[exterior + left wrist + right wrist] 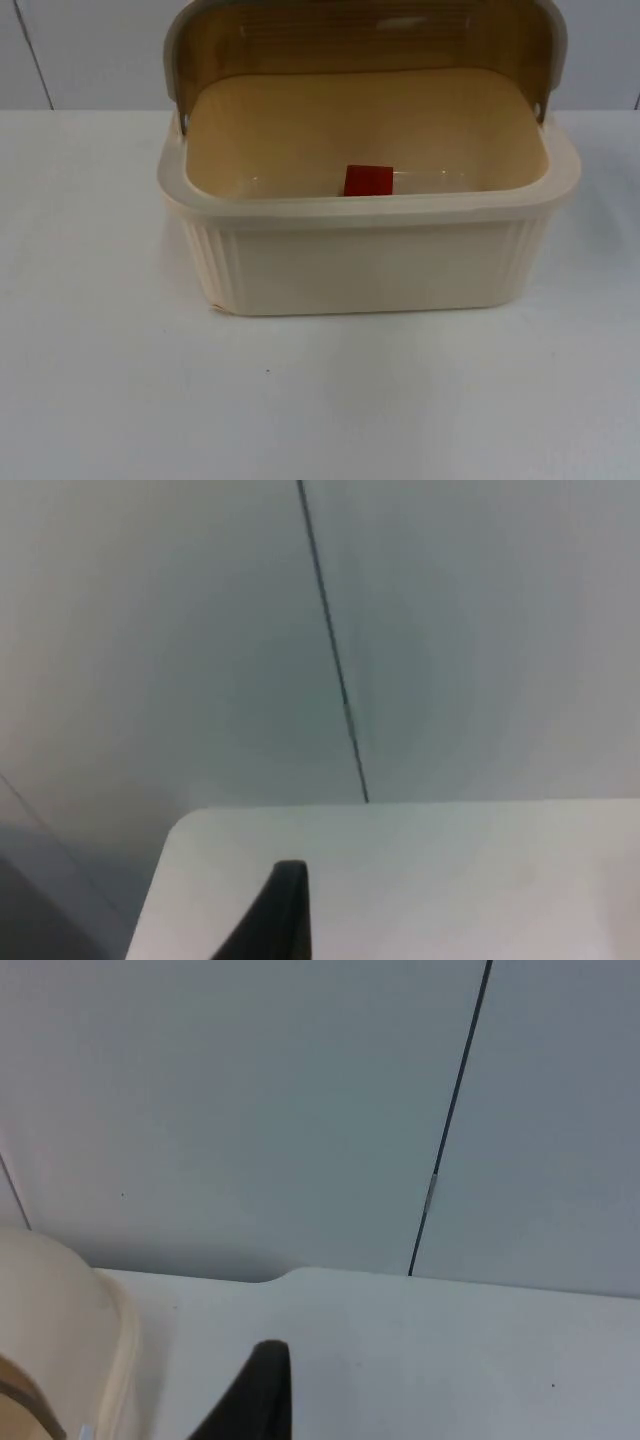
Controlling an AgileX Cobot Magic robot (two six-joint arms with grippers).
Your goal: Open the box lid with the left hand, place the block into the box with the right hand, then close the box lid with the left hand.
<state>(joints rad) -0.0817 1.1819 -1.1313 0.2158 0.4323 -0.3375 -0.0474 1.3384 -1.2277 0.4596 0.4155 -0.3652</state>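
1. Box (370,265) sits mid-table, lid (365,40) raised at its far side.
2. Red block (368,180) lies inside, against the near wall.
3. Left gripper (285,910) and right gripper (262,1390): cannot tell whether either is open or closed.

A flat white table top (320,400) with a smooth matte surface spreads across the top view, marked by a tiny dark speck (267,371) toward its front. It ends at a pale grey partition wall (90,50) made of flat panels, with a thin dark vertical seam (35,55) between two of them. In the left wrist view a rounded corner of the table (185,825) meets the wall, where another dark seam (335,660) runs down to the table edge. In the right wrist view a similar seam (450,1120) divides the panels.
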